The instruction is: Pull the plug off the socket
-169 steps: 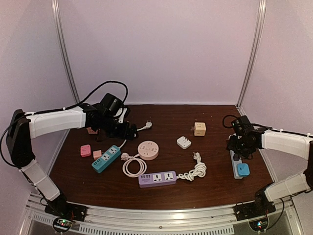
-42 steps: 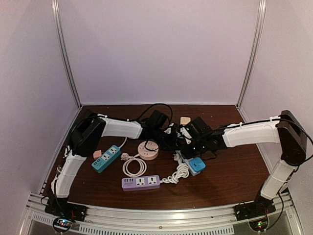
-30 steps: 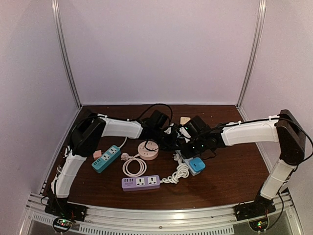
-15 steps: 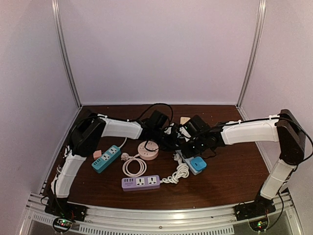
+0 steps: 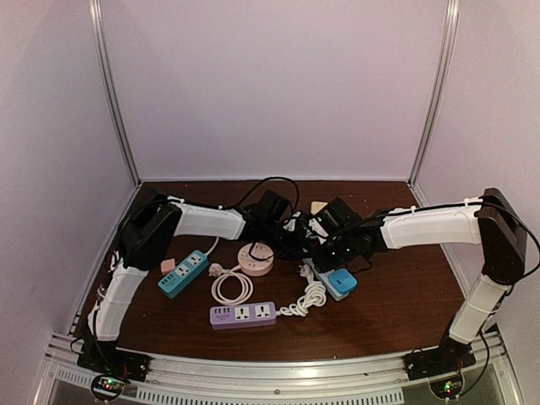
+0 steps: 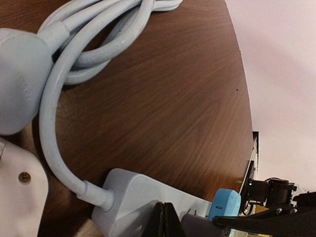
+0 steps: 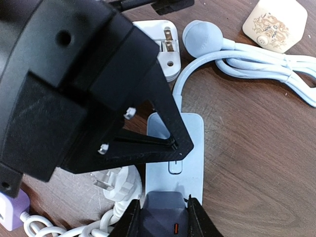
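Both arms have come in to meet mid-desk. A few seconds back they were well apart, and the grey strip lay out by the right edge. Now the strip (image 7: 190, 168) sits in the middle of the desk (image 5: 396, 312), with the blue plug (image 5: 340, 280) riding on its near end.

Over the last second next to nothing has shifted, so this is a settle, not a pull. The left claw (image 7: 173, 144) is pinched fully closed on nothing. Its tips are down on the strip's top face, or just above it, and it looks like a hold-down. The right claw (image 7: 163, 206) is part-closed around a dark grey plug's body, a finger on each side.

The plug looks seated in its socket, with no gap I can make out. So brace and grip are both set, but the plug is not yet out. By my read, what's left is a straight lift by the right arm while the left pins the strip.
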